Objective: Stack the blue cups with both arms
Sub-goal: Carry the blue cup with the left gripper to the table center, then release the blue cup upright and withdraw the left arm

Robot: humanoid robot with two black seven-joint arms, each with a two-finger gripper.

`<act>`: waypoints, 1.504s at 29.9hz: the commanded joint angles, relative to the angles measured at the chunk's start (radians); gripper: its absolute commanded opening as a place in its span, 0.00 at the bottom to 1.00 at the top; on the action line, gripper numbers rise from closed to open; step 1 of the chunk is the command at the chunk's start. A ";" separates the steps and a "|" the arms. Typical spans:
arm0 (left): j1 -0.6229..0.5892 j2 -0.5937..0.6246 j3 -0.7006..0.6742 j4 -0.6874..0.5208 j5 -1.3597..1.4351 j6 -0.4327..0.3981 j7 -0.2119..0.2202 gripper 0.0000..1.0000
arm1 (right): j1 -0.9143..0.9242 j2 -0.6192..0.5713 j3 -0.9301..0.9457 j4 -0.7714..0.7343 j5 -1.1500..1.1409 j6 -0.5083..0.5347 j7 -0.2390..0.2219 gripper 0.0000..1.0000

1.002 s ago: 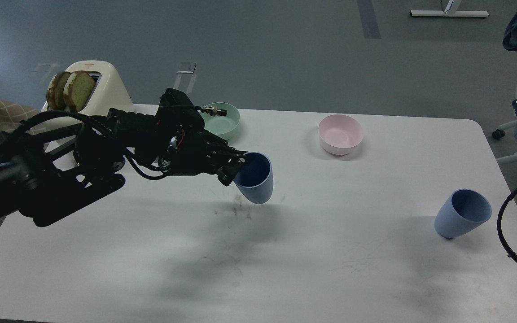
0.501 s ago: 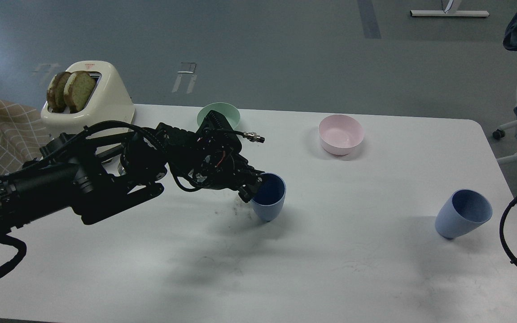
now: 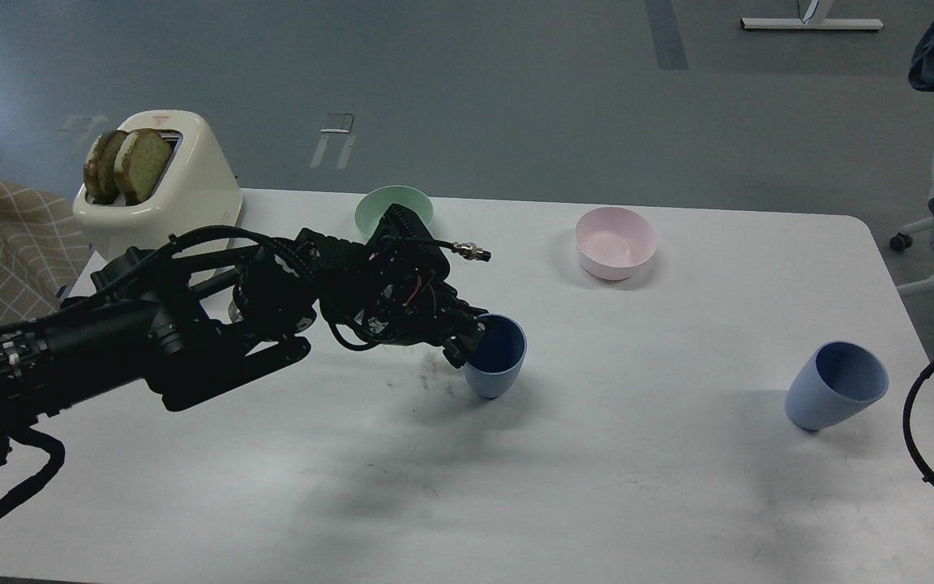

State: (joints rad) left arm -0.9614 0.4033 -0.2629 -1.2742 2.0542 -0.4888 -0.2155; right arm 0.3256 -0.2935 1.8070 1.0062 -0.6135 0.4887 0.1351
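Reaching in from the left edge, the left arm [image 3: 134, 341] stretches low across the white desk [image 3: 516, 487], its forearm nearly level and its cabled wrist pitched slightly down toward the middle of the surface. At its far end the left claw [image 3: 471, 337] is pinched on the near-left rim of the held cup [image 3: 498, 357], one finger apparently inside the mouth and one outside, though the dark fingers blur together. That cup stands roughly upright, its base at or just above the desk, its long axis tipped a little with the mouth leaning up and away from the claw.

The relation that matters next: the second cup [image 3: 836, 397] sits well to the right of the claw and slightly nearer the robot, close to the desk's right edge, tilted with its mouth up and to the right. It is much nearer the right arm's side, but only a black cable loop [image 3: 921, 438] and part of the right claw show there. I judge that the right arm must fetch that cup, or the left must carry its own across.

Beyond the claw lie the mint-green bowl [image 3: 382, 209] and the pink bowl [image 3: 615, 242]; far left, a toaster [image 3: 167, 174] holds bread.
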 commanded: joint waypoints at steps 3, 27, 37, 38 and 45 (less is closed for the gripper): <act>-0.037 0.020 -0.064 -0.002 -0.142 0.000 -0.002 0.88 | -0.002 -0.012 0.008 0.009 0.000 0.000 0.000 1.00; 0.228 0.131 -0.752 0.177 -1.581 0.139 -0.008 0.98 | -0.091 -0.326 -0.021 0.316 -0.408 0.000 -0.011 1.00; 0.274 0.037 -0.943 0.383 -1.773 0.089 -0.005 0.98 | -0.269 -0.398 -0.031 0.471 -0.840 0.000 -0.002 1.00; 0.279 0.035 -0.943 0.381 -1.798 0.085 -0.005 0.98 | -0.273 -0.409 -0.032 0.473 -0.868 0.000 -0.002 1.00; 0.294 0.038 -0.967 0.374 -1.876 0.095 -0.005 0.98 | -0.319 -0.431 -0.067 0.500 -1.074 0.000 -0.002 1.00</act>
State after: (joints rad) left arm -0.6690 0.4393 -1.2146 -0.8999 0.1919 -0.3968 -0.2203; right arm 0.0329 -0.7169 1.7600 1.4861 -1.6060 0.4890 0.1338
